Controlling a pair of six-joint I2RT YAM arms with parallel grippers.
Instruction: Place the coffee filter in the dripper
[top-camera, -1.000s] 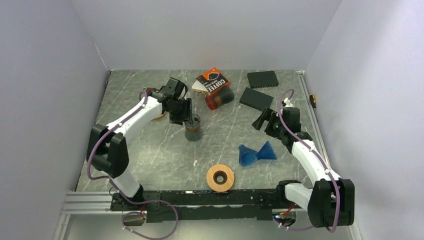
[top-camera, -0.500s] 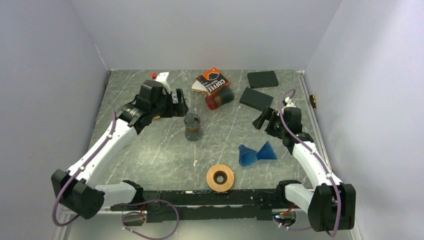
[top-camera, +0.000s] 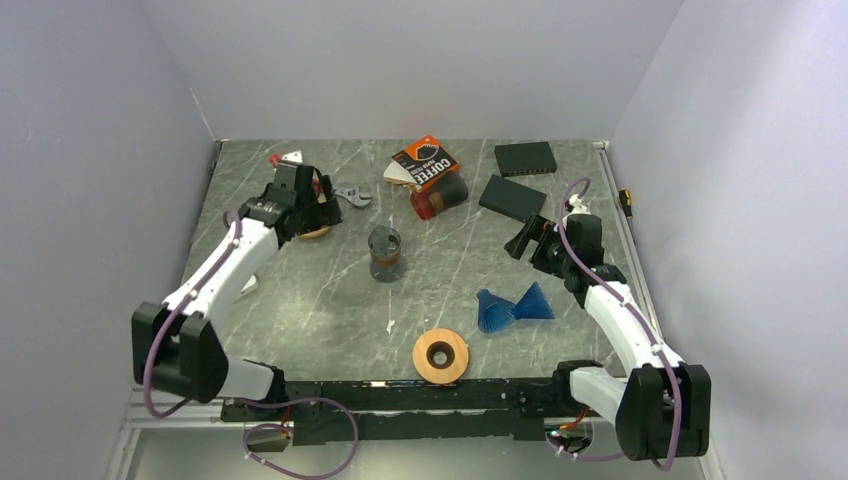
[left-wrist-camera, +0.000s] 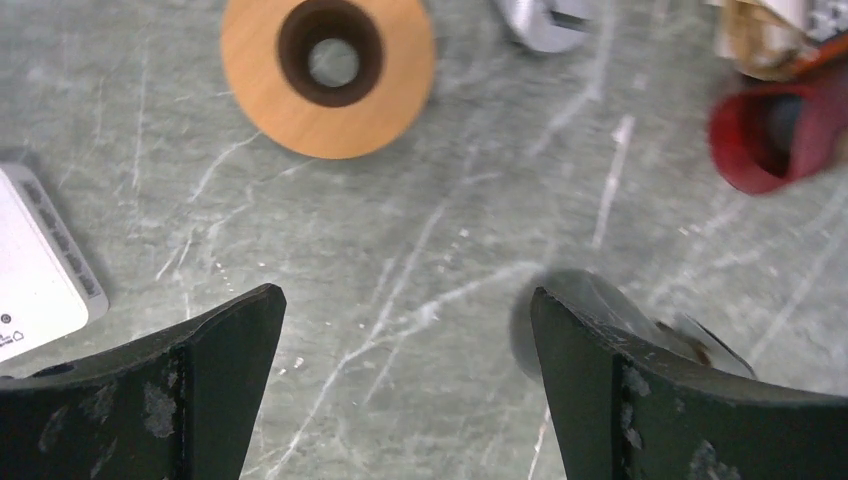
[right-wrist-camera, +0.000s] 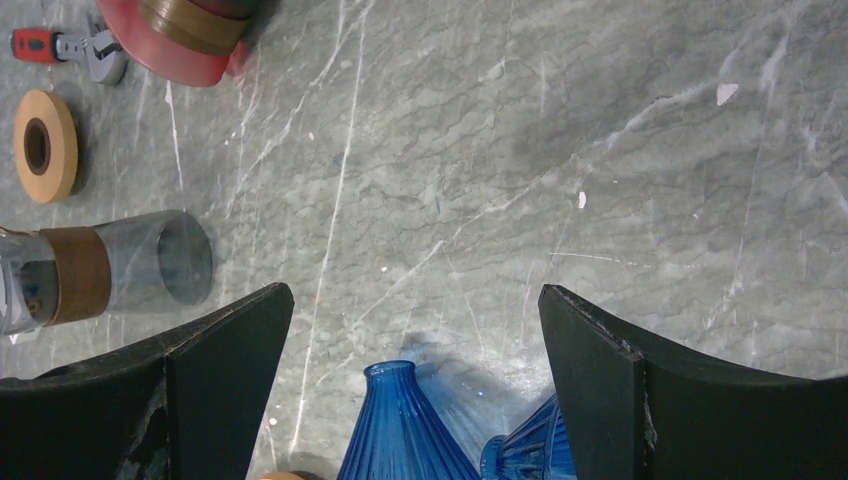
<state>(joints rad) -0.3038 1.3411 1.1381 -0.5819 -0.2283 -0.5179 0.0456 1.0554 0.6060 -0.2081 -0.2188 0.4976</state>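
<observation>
The coffee filters are pale papers sticking out of an orange and black pack at the back of the table. A grey glass dripper with a brown collar stands mid-table, apart from both grippers. It lies at the left of the right wrist view. Two blue ribbed drippers lie to its right, just under my open right gripper. A red dripper lies by the pack. My left gripper is open and empty at the back left, over bare table.
One wooden ring lies near the front edge and another lies beside my left gripper. A wrench is at the back left and a white device is further forward on the left. Two black boxes sit at the back right. Walls close three sides.
My left gripper has opened, let go of the grey dripper and swung back to the left. The dripper stays upright where it was. The right arm has not moved.
</observation>
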